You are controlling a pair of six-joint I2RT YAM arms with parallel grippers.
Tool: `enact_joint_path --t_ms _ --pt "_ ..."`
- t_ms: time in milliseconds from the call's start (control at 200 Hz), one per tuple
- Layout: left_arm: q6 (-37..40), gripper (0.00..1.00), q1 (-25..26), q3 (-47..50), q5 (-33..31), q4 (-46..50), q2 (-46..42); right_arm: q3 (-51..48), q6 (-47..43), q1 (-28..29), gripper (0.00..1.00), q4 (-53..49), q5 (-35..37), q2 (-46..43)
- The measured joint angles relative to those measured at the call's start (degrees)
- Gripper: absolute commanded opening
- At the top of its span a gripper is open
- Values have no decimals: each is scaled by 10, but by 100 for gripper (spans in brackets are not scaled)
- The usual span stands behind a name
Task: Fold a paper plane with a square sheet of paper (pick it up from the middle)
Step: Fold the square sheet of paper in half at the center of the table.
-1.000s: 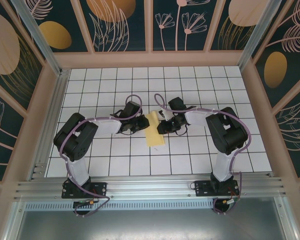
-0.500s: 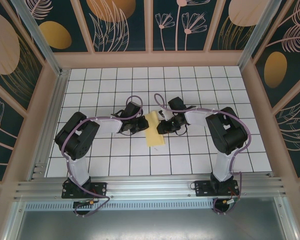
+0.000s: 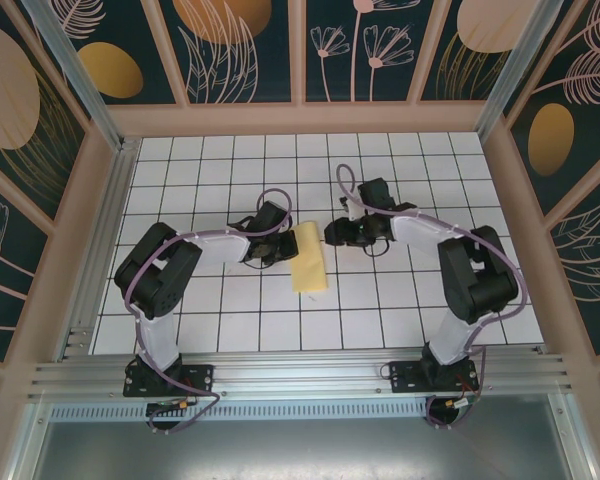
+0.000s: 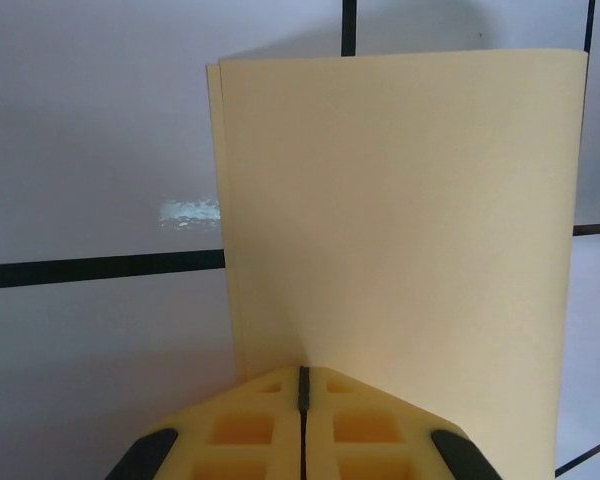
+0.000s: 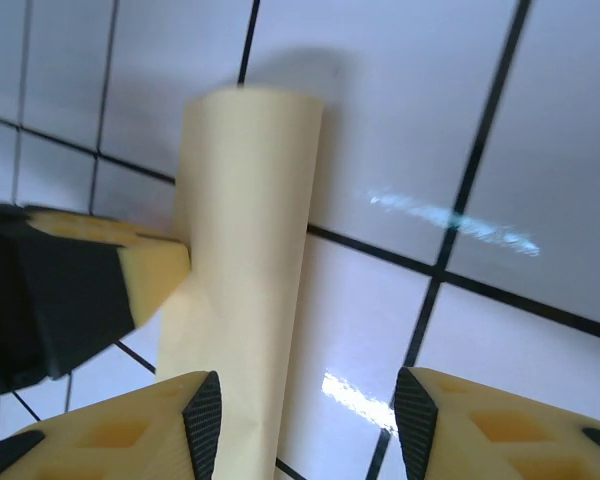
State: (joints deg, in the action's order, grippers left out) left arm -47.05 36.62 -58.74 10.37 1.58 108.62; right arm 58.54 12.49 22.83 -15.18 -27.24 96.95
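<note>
Step in hand, by the look of it: setting the crease in the thin pale-yellow square sheet of paper [image 3: 310, 262], already doubled over into a narrow strip. Lies flat at the middle of the white black-gridded tiled table [image 3: 200, 180], between the two arms, with its long side pointing away from the bases

To do it well: hold one side firmly, check that both layers line up along their free edges before pressing, then run along the fold low and slowly. No sideways shove, given the likely risk of thin paper buckling or sliding across smooth tiles

As for the left gripper [image 4: 302, 385]: yellow fingers closed tight together, seemingly pressing down on top of the strip near its left edge at about mid-length, two layers showing at one side in the left wrist view. As for the right gripper [image 5: 308, 400]: jaws parted to a moderate gap, holding nothing, hovering just beside the strip's other long edge, one fingertip over the paper and the other over bare tile
</note>
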Motion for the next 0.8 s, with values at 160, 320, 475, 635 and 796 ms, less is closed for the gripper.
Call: enact_joint_path --t_ms 160,320,475,635,796 --pt "1 5 2 -2 -4 2 1 -2 39 9 31 7 4 -44" --pt "1 4 3 -3 -6 3 1 -2 68 51 18 8 7 -17" --pt "1 4 3 -3 -8 3 1 -1 76 73 16 8 6 37" --pt "1 3 5 -3 -11 3 1 -1 76 79 16 8 -3 68" --pt "1 3 5 -3 -13 3 1 1 76 79 16 8 -6 77"
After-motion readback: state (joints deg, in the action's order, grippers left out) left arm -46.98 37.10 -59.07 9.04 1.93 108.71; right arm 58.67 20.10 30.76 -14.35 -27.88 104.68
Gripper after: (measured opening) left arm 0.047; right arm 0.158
